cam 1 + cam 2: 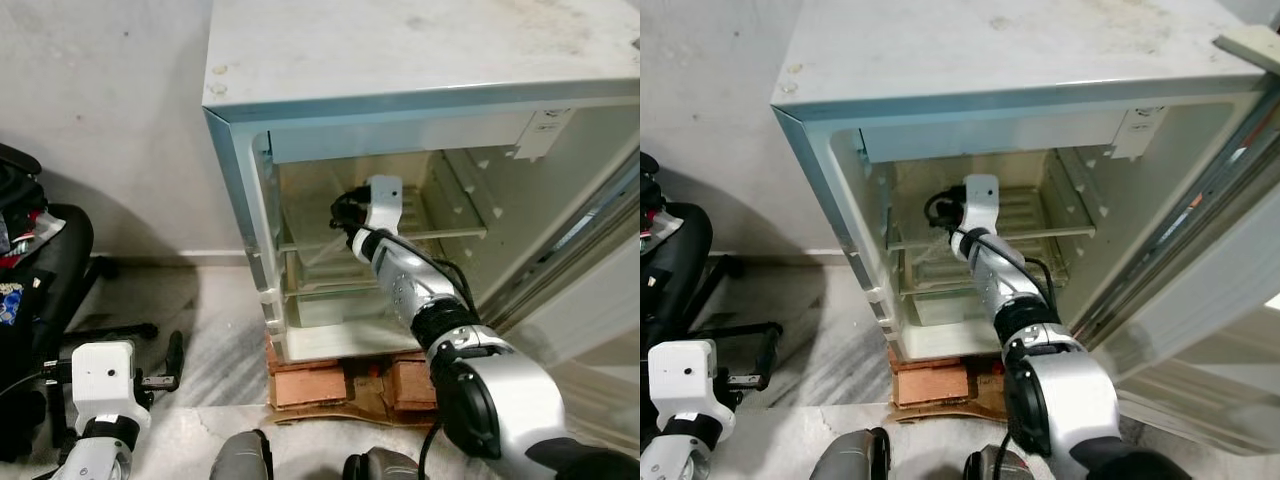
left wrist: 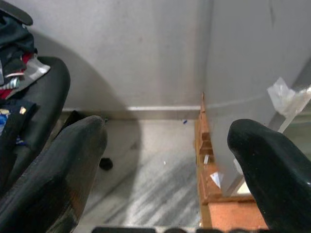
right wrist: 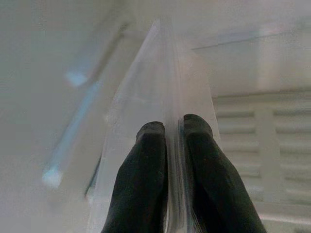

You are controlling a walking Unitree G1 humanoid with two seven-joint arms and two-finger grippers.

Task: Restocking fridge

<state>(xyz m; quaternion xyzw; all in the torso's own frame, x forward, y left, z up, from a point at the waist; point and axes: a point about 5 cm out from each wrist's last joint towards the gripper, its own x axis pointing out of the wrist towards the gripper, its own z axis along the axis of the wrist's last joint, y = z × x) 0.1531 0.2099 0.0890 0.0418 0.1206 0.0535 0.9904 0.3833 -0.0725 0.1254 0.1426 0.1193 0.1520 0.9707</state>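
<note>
Right arm [image 1: 992,268] deep inside the open fridge [image 1: 970,110] — wrist above the glass shelf [image 1: 1040,232]

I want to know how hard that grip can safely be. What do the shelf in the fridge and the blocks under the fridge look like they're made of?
The shelf looks like clear glass or rigid plastic: see-through, glossy, with bright reflections. I cannot tell which. The blocks under the fridge look like red brick: matte, rough, orange-red.

Silver arms [image 1: 420,290], black fingers [image 3: 146,184], white wrists [image 1: 100,375]
</note>
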